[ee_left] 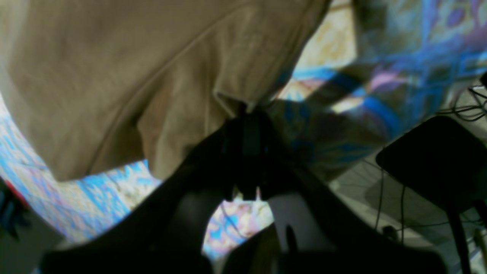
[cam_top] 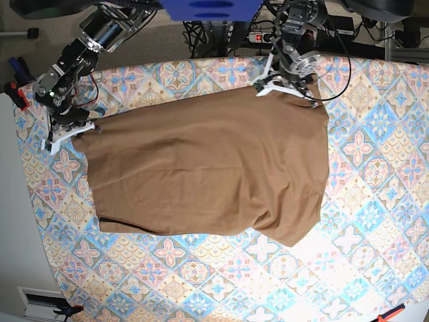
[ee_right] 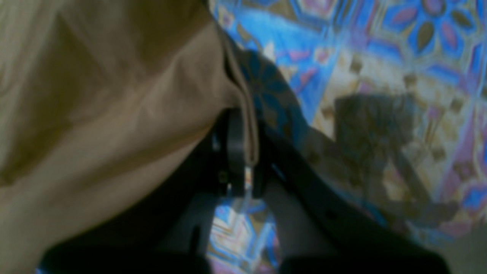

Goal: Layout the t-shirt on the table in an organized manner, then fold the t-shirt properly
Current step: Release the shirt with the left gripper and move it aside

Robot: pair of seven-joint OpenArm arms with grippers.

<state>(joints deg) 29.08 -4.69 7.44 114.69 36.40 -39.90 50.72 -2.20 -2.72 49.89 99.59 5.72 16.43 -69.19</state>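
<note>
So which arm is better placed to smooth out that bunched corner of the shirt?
Left. Its tool grips the t-shirt on the side of the puckered corner; the right tool holds the far edge.

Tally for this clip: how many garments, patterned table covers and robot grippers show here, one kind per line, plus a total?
Garments: 1, the tan t-shirt
Patterned table covers: 1, on the table
Grippers: 2, the left gripper and the right gripper, each shut on a t-shirt edge
Total: 4

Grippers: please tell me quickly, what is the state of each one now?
Left gripper: closed on an edge of the t-shirt.
Right gripper: closed on the t-shirt's hem.
</note>
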